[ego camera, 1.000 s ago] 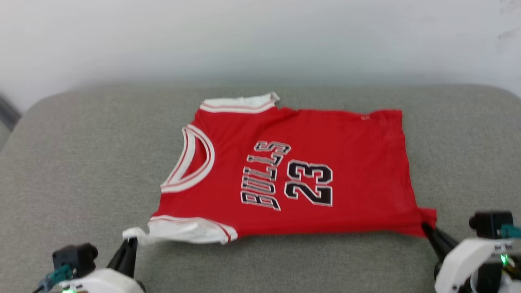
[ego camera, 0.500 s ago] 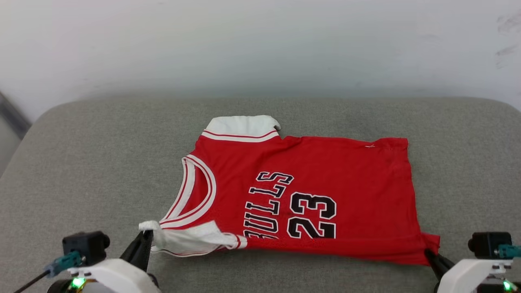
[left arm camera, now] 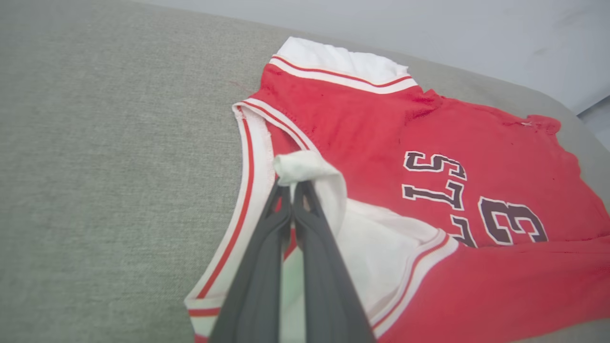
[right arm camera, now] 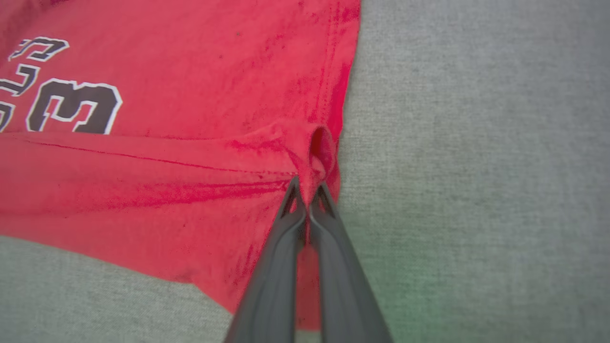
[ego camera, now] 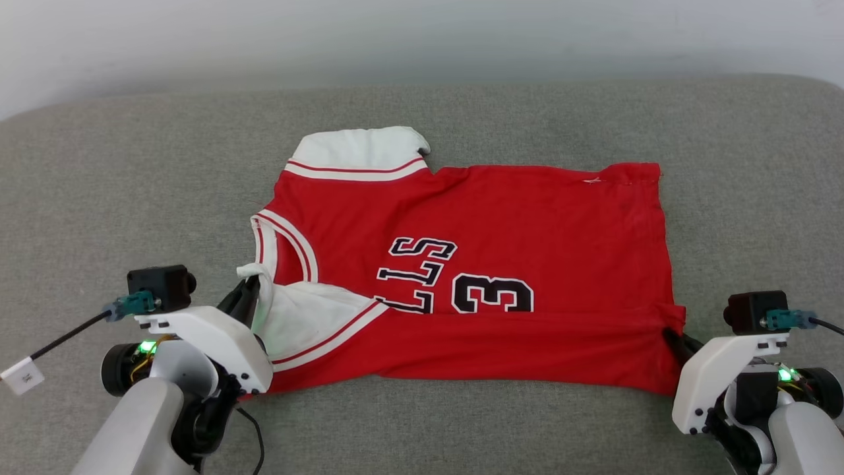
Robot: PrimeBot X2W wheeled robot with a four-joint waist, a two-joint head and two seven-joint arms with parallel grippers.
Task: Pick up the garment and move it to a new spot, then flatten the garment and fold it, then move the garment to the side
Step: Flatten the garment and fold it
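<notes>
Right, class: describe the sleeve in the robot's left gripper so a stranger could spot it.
On the grey cushion lies a red jersey. At its near edge, by the neckline, a white sleeve lies folded onto the red front. Unlike the flat far sleeve, its tip is pinched in the left gripper.

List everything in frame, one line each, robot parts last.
garment: one, red with white sleeves and black lettering, mid-surface, near edge folded over part of the lettering
padded surface: one, grey, under the garment
wall: one, white, behind the surface
cable tag: one, white, lower left of head view
left gripper: one, dark fingers, shut on the garment's white sleeve
right gripper: one, dark fingers, shut on the garment's red hem corner
</notes>
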